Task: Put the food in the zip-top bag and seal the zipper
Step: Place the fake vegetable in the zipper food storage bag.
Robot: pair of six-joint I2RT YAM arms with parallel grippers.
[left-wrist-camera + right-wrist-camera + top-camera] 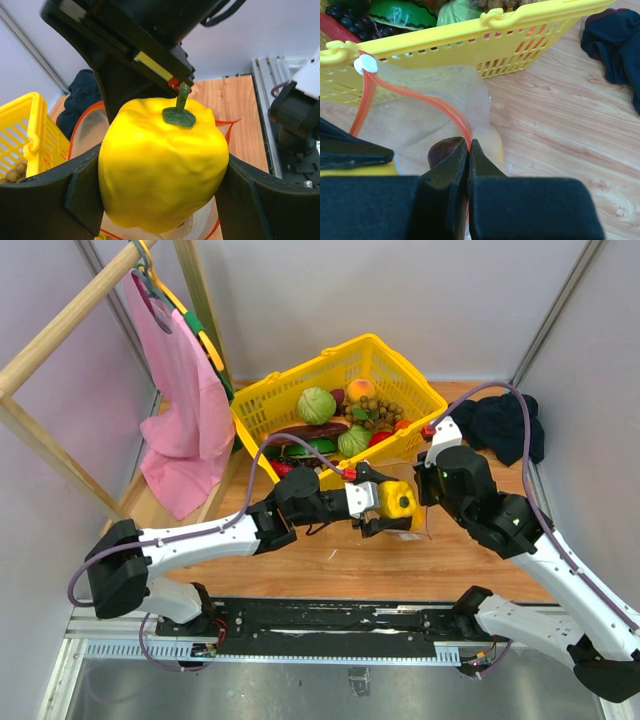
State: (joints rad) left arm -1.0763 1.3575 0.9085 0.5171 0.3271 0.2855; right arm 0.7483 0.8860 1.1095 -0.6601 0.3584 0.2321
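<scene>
My left gripper [392, 502] is shut on the yellow bell pepper [162, 160] and holds it just over the open mouth of the clear zip-top bag [425, 120]. The pepper also shows in the top view [397, 500]. My right gripper [469, 145] is shut on the bag's red-orange zipper [445, 107] and holds the mouth up. A dark purple piece [442, 150] lies inside the bag. A white slider [365, 64] sits at the zipper's far end. More food, a green cabbage [316, 405] among it, lies in the yellow basket [385, 360].
The basket stands right behind the bag, touching it. A dark blue cloth [505, 425] lies at the back right. A pink garment [185, 405] hangs from a wooden rack [60, 330] at the left. Bare wooden table [380, 565] lies in front.
</scene>
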